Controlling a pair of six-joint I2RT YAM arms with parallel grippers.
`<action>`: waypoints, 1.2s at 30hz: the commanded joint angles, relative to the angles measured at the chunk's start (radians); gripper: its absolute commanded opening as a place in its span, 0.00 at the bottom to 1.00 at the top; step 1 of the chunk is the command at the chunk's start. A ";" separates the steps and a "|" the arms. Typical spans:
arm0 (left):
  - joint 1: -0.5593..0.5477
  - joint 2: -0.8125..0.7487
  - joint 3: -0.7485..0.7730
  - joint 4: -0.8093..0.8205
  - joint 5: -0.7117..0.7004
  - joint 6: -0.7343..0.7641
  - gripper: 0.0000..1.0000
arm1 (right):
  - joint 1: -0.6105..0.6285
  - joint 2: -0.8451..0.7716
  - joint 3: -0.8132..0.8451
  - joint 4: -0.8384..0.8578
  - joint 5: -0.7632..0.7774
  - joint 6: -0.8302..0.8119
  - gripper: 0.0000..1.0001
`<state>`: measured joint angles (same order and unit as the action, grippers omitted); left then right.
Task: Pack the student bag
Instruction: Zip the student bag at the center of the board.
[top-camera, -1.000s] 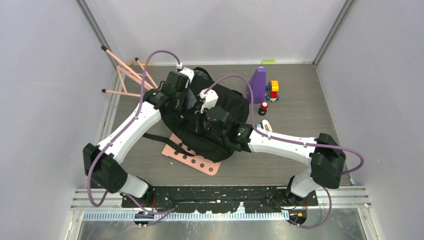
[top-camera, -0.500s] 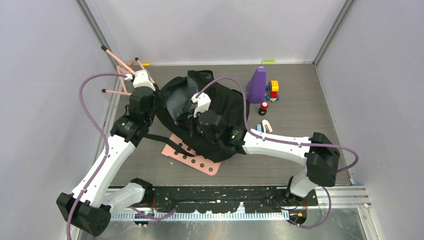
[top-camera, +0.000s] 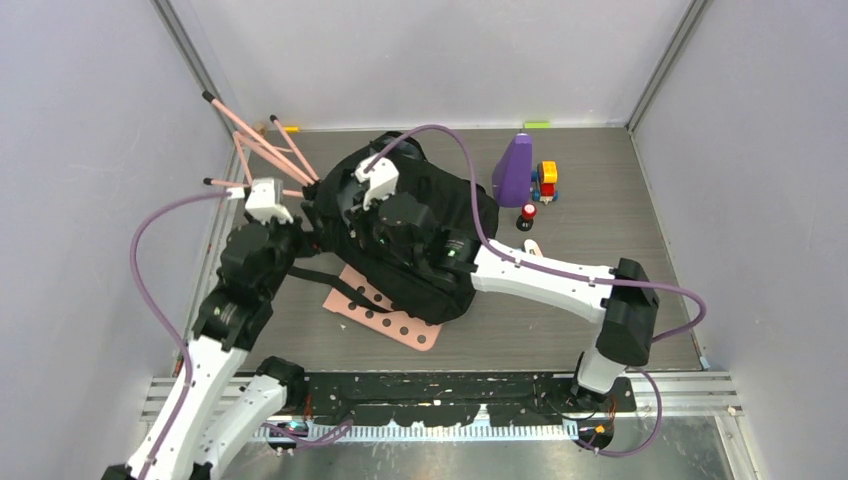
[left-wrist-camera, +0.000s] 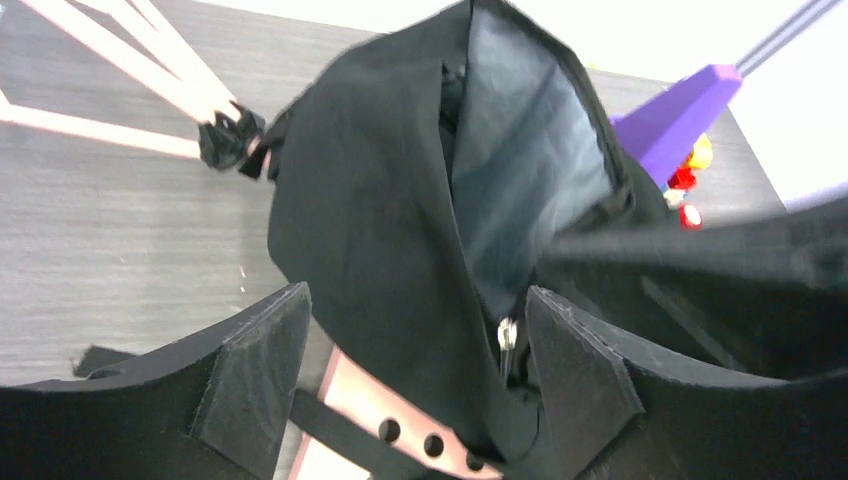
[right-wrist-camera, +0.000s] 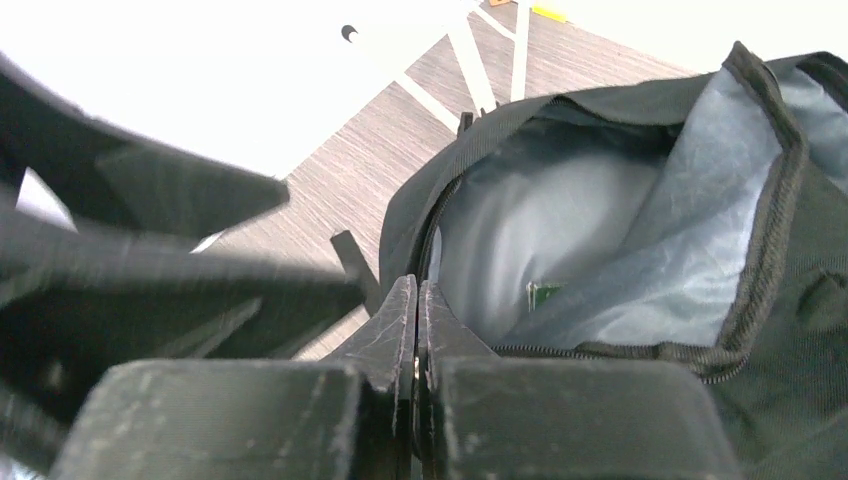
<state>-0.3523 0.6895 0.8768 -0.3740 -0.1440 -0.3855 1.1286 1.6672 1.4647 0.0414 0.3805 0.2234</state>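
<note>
The student bag (top-camera: 465, 205) lies on the desk (top-camera: 600, 230) just past its middle toward 12 o'clock. Its mouth gapes toward 10 o'clock and shows grey lining (left-wrist-camera: 525, 170). Its 6 o'clock edge rests on a pink perforated board (top-camera: 385, 315), which sticks out from under it toward 7 o'clock.

The left end effector (left-wrist-camera: 415, 300) is released, its two fingers spread wide. It sits at the bag's 9 o'clock side, just beside the fabric, with nothing between the pads. In its wrist view the bag's open mouth fills the space beyond the fingers, and a metal zipper pull (left-wrist-camera: 508, 335) hangs close to the right-hand finger.

The right end effector (right-wrist-camera: 415, 330) is clenched, fingers pressed flat together. It reaches across the top of the bag from 4 o'clock and ends at the rim of the opening. It may be pinching a sliver of the zipper edge, but the view is too close to tell.

A pink rod frame (top-camera: 255, 150) stands at the bag's 10 o'clock. A purple wedge (top-camera: 515, 170) and coloured blocks (top-camera: 546, 180) sit at its 2 o'clock
</note>
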 joint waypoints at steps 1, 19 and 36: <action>0.003 -0.143 -0.149 0.100 0.095 -0.040 0.78 | -0.017 0.047 0.133 0.022 -0.012 -0.090 0.01; 0.003 -0.043 -0.327 0.313 0.283 -0.108 0.30 | -0.049 0.162 0.325 -0.032 -0.038 -0.111 0.01; 0.003 -0.205 -0.369 0.019 0.253 -0.204 0.00 | -0.209 0.380 0.643 -0.034 0.075 -0.218 0.01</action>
<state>-0.3504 0.5182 0.5095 -0.2150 0.0925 -0.5594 0.9901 2.0338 1.9766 -0.0921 0.3611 0.0479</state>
